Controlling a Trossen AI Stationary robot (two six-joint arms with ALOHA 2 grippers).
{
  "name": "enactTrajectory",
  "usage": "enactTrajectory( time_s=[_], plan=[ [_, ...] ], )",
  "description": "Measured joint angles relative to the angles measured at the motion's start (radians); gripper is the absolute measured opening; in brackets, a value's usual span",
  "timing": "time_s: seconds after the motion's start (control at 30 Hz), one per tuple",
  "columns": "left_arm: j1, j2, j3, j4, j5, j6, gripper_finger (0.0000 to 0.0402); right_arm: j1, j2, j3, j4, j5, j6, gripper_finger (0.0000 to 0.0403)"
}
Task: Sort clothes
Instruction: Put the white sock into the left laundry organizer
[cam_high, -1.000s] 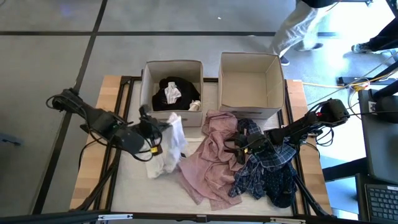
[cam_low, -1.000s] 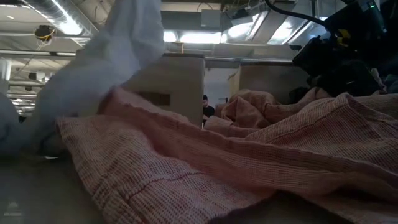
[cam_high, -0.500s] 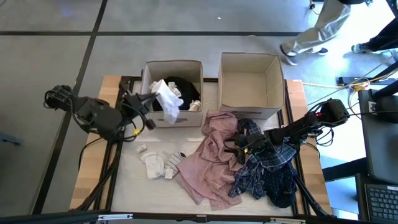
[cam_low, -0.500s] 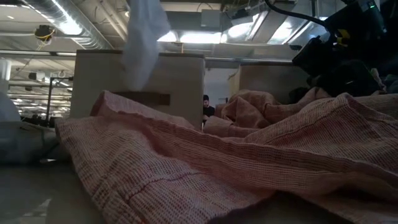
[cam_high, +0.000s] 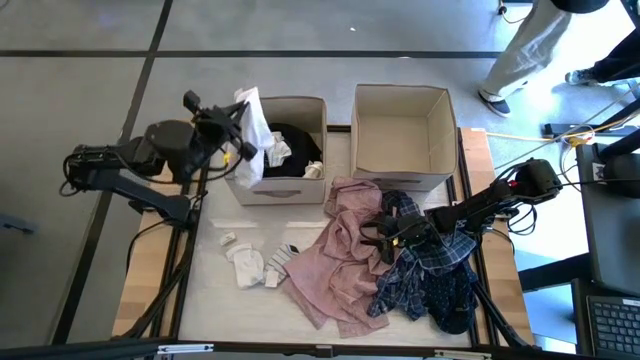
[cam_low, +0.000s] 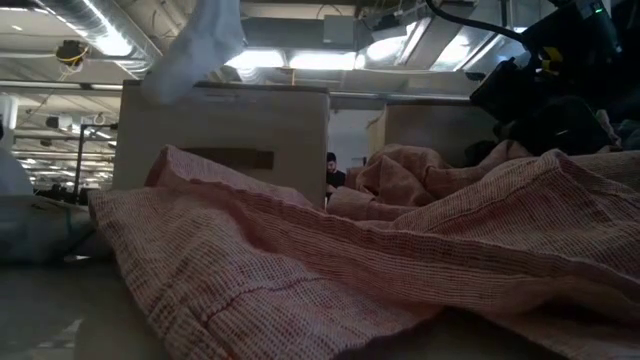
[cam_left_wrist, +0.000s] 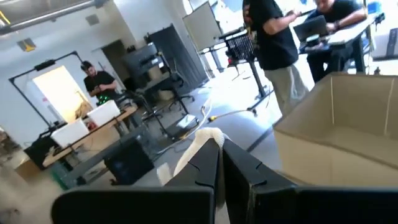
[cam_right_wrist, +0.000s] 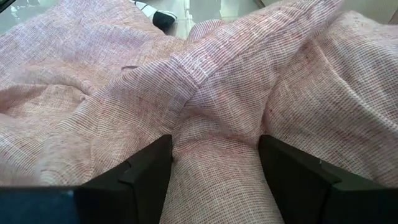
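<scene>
At upper left of the high view, I see the left end effector (cam_high: 238, 135) raised beside the left box (cam_high: 245, 182), its fingers clamped on a white sock (cam_high: 252, 128) that hangs over that box's left wall. From table height the same sock (cam_low: 200, 45) dangles above the box front (cam_low: 225, 135). Inside the box lie a black garment (cam_high: 292, 148) and a white piece (cam_high: 278, 152). The right box (cam_high: 402, 172) stands just beside it, at upper centre.

At lower centre, the pink garment (cam_high: 340, 255) is spread crumpled on the surface (cam_high: 215, 295). The right end effector (cam_high: 385, 240) sits low at that garment's right edge; its wrist view shows both fingers (cam_right_wrist: 146, 168) set wide apart, with a fold of pink cloth (cam_right_wrist: 214, 106) bulging between them, not pinched. Blue plaid cloth (cam_high: 425, 265) is heaped under that arm, and a darker navy piece (cam_high: 450, 300) lies at lower right.

At lower left, small white socks (cam_high: 248, 268) lie loose, one striped (cam_high: 283, 256).

A person (cam_high: 525, 50) stands at upper right.
</scene>
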Motion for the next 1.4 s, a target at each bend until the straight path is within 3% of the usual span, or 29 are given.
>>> enactTrajectory(
  time_s=[0.2,0.43,0.67,1.17,1.4],
  plan=[
    [0.13,0.0,0.0,0.079,0.163,0.037,0.0005,0.0,0.0,0.0,0.0,0.0,0.0,0.0243],
    [0.24,0.002,0.0,0.089,0.177,0.049,0.0005,0.0,0.0,0.0,0.0,0.0,0.0,0.0243],
    [0.32,0.012,0.0,0.084,0.305,-0.007,0.0005,0.0,0.0,0.0,0.0,0.0,0.0,0.0243],
    [0.382,0.139,-0.001,-0.293,0.35,-0.254,0.0005,0.0,0.0,0.0,0.0,0.0,0.0,0.0243],
    [0.381,0.211,-0.001,-0.362,0.35,-0.349,0.0005,0.0,0.0,0.0,0.0,0.0,0.0,0.0243]
  ],
)
